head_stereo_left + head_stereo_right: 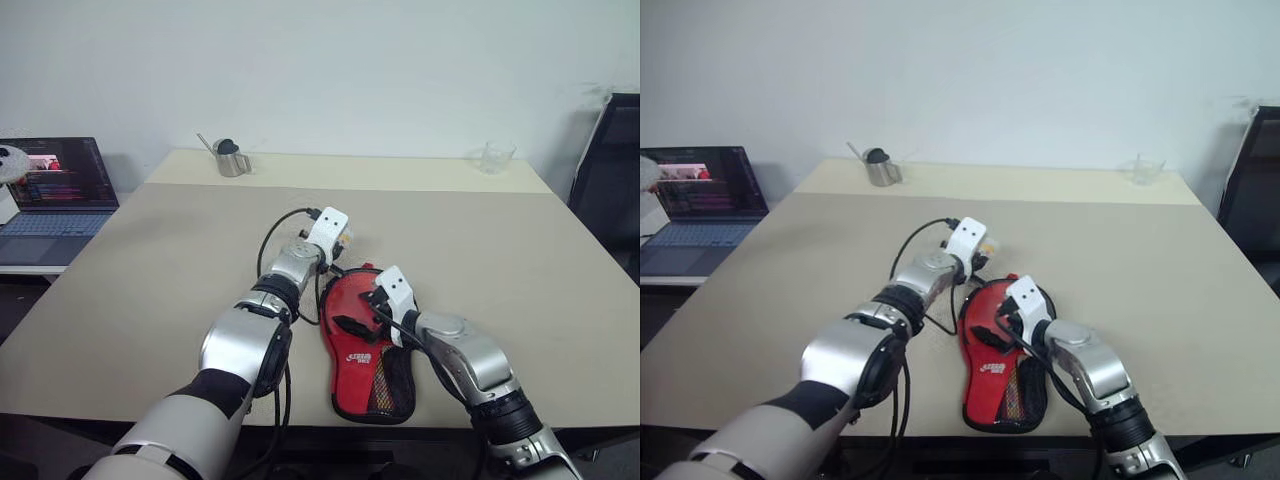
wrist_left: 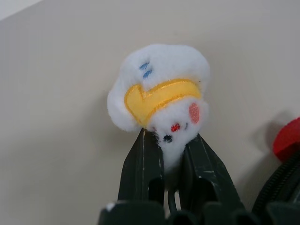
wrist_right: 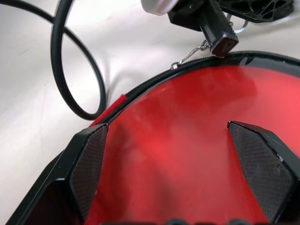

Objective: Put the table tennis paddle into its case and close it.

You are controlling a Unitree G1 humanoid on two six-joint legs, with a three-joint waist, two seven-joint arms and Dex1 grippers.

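The left claw (image 2: 171,154) was clamped on a white plush charm (image 2: 159,96), probably the zip pull, at the far rim of the red paddle-shaped fabric case (image 1: 362,345); the right claw (image 3: 185,168) stood spread over the case's face.

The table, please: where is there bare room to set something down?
Bare table lies right of the case, out to the glass, and left of the left gripper toward the metal cup. Both arms crowd the case.

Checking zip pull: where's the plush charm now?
Pinched in the left gripper: the white plush charm hangs just beyond the case's rounded far end, mid-table.
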